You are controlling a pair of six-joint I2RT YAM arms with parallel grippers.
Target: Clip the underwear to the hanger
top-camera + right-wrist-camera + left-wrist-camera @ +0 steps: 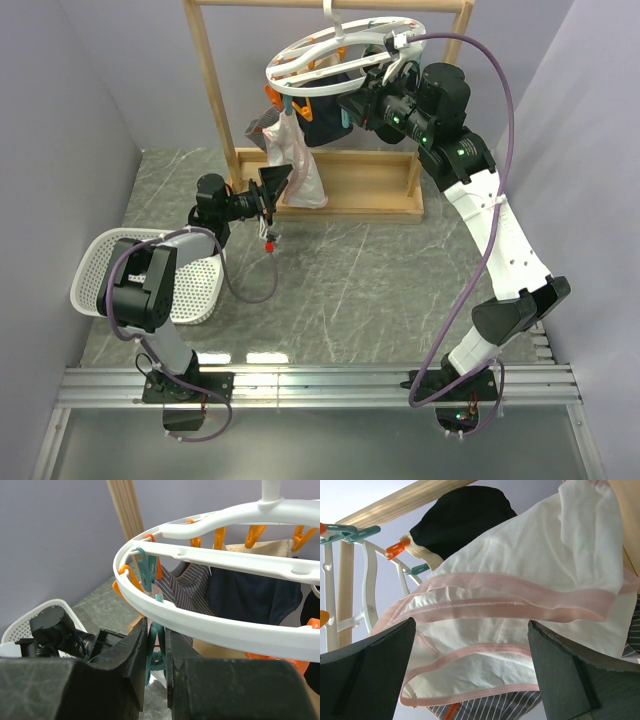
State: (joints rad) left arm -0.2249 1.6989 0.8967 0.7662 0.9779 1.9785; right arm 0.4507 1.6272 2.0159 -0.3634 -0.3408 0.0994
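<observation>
The hanger (300, 52) hangs by its hook from the top bar of the wooden rack (210, 90) at the back of the table (380, 290), its white oval ring tilted, the left end lower than the right. The underwear (298, 165) dangles below that low left end, in front of the rack's base board, with its pink-trimmed edges facing the left arm; I cannot tell what holds its top. The left gripper (273, 190) is level with the lower half of the underwear and just beside it, fingers spread wide. From its wrist camera the pink waistband runs across the gap between the two fingers, and I cannot tell whether either one touches the cloth. The right arm reaches up and across from the right, and the right gripper (156, 630) sits just under the ring's near rim, its fingers pressed nearly together on a teal clip (155, 655) that hangs from the rim. Behind that rim a striped cloth (186, 587) and a navy garment (250, 597) hang from other clips, close together under the ring. A white basket (195, 285) sits at the table's left edge, close against the left arm. Between the rack's base and the arm bases lies a broad stretch of bare grey tabletop. Grey walls close in on both sides, and the right arm's elbow is near the right one.
</observation>
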